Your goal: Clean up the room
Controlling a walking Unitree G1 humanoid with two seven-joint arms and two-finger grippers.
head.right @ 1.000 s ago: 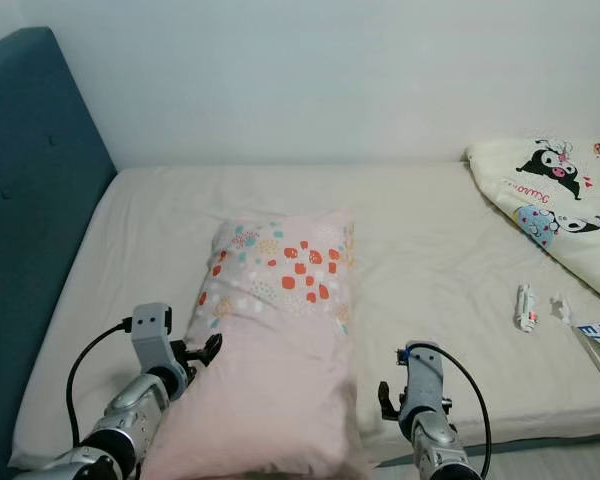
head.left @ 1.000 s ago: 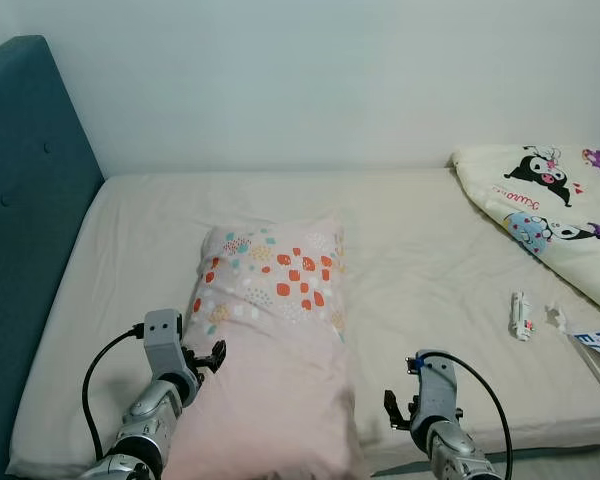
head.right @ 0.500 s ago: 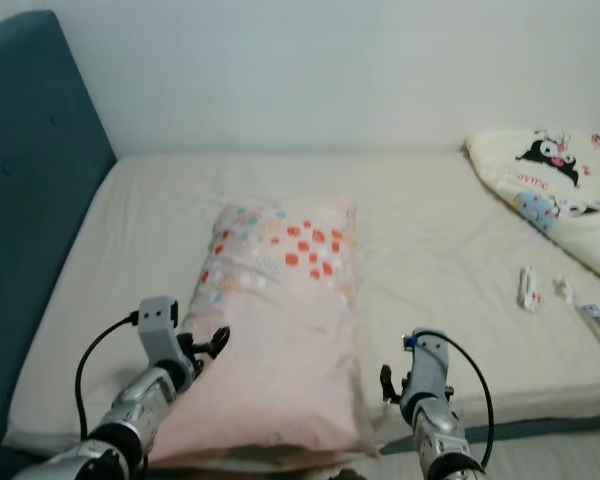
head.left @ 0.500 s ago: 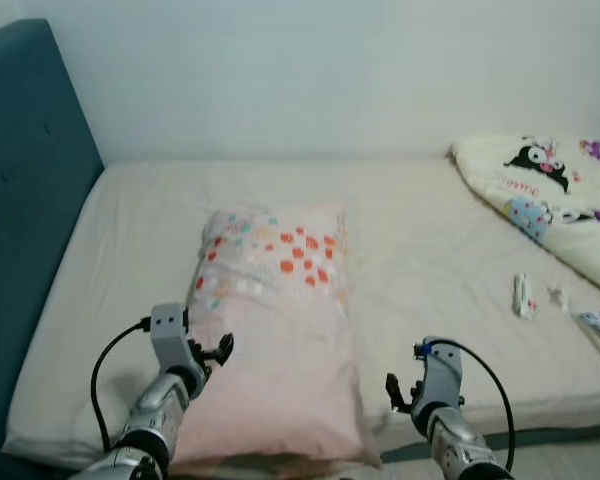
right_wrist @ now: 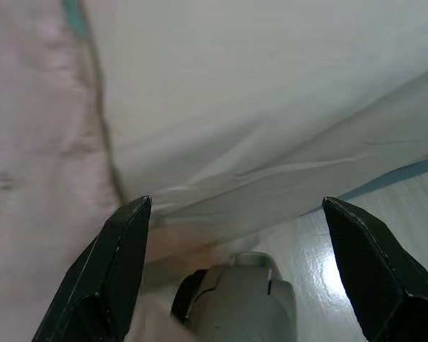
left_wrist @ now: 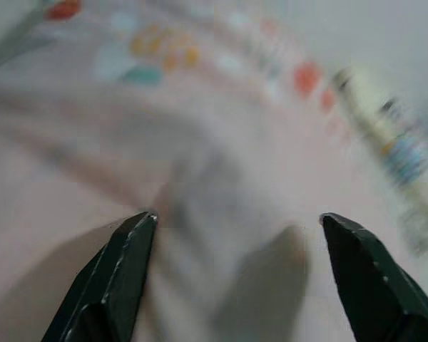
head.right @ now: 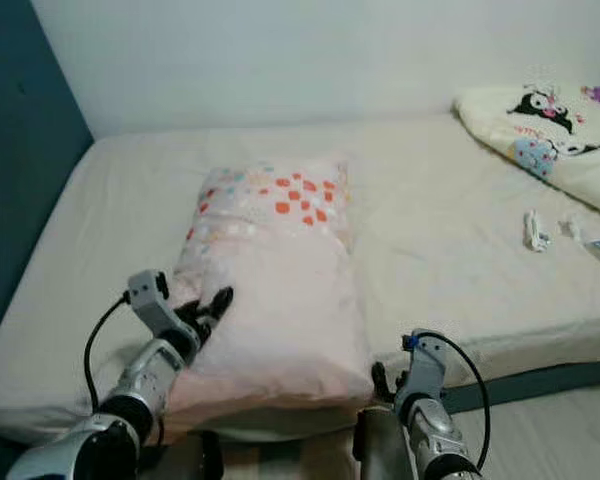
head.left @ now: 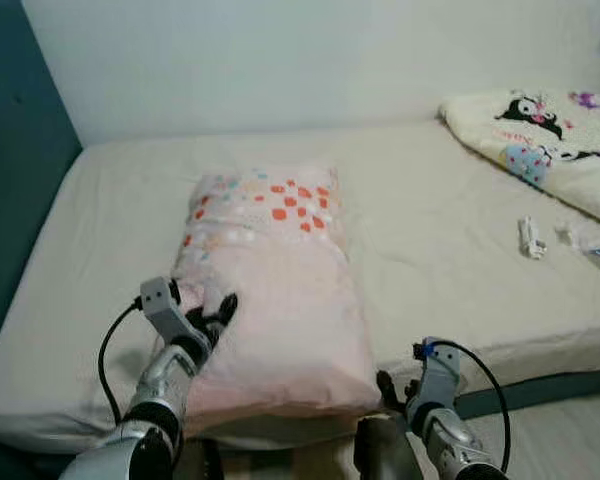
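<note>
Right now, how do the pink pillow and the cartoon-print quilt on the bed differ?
The pink pillow lies near the front edge of the bed, between the left gripper and right gripper; the cartoon quilt lies at the far right corner. The pillow is pink with small coloured dots at its far end; the quilt is cream with black cartoon figures. The pillow lies flat, and so does the quilt. Both rest on the beige sheet.

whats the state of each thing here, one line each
pillow: lying flat on the bed, lengthwise, near end at the mattress edge
left gripper: open, fingers on the pillow's left side
right gripper: open, at the mattress edge beside the pillow's near corner
blanket: lying flat at the far right
small tube: lying on the sheet
</note>
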